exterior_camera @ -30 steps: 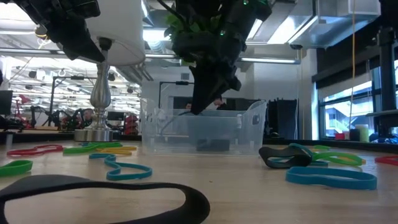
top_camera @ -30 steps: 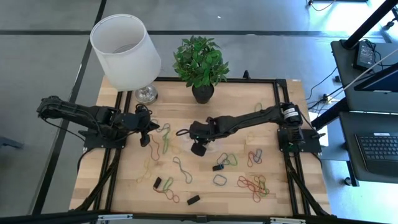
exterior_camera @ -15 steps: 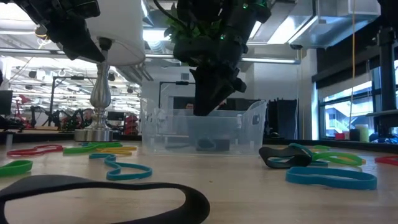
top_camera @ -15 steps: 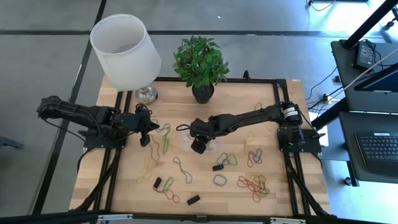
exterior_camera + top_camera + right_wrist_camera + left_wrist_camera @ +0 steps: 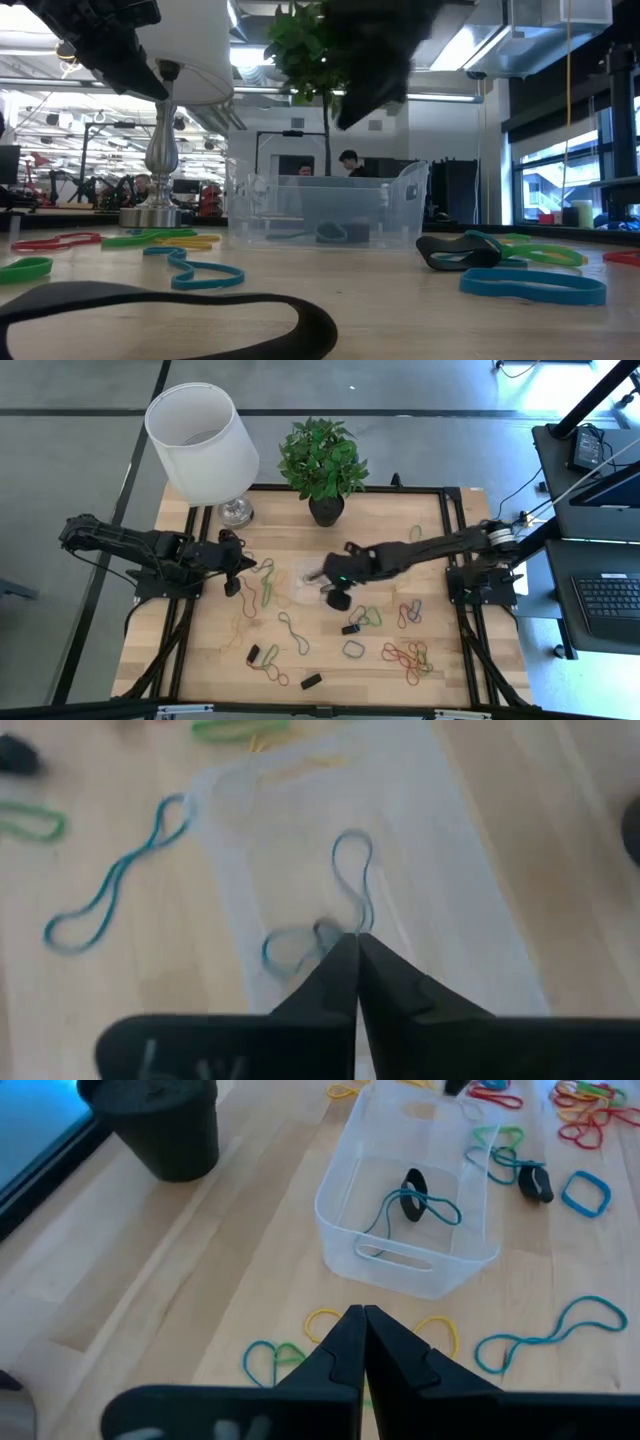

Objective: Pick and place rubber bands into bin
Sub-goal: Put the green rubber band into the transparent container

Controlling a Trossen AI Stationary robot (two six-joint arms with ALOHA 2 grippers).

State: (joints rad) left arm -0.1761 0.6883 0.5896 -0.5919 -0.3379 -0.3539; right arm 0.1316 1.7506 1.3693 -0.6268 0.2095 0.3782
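- High view: the right gripper (image 5: 338,598) is hanging by the clear bin (image 5: 312,580), rubber bands (image 5: 405,655) lying scattered across the table (image 5: 440,680).
- Low view: the bands are looking light and floppy; pinch a single strand.
- Left wrist view: the left gripper (image 5: 362,1323) is showing its jaws pressed together, empty.
- Right wrist view: jaws closed on nothing above the blue band (image 5: 352,880) lying in the bin.

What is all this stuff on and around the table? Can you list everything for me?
rubber bands: many, red, green, yellow, blue, black, scattered over the table; a blue and a black one in the bin
bin: one, clear, table middle
table: one, light wood
lamp: one, white shade, back left corner
plant: one, green in dark pot, back middle
person: dark, far behind the bin
left gripper: one, dark, left of the bin, jaws shut
right gripper: one, dark, above the bin, jaws shut and empty
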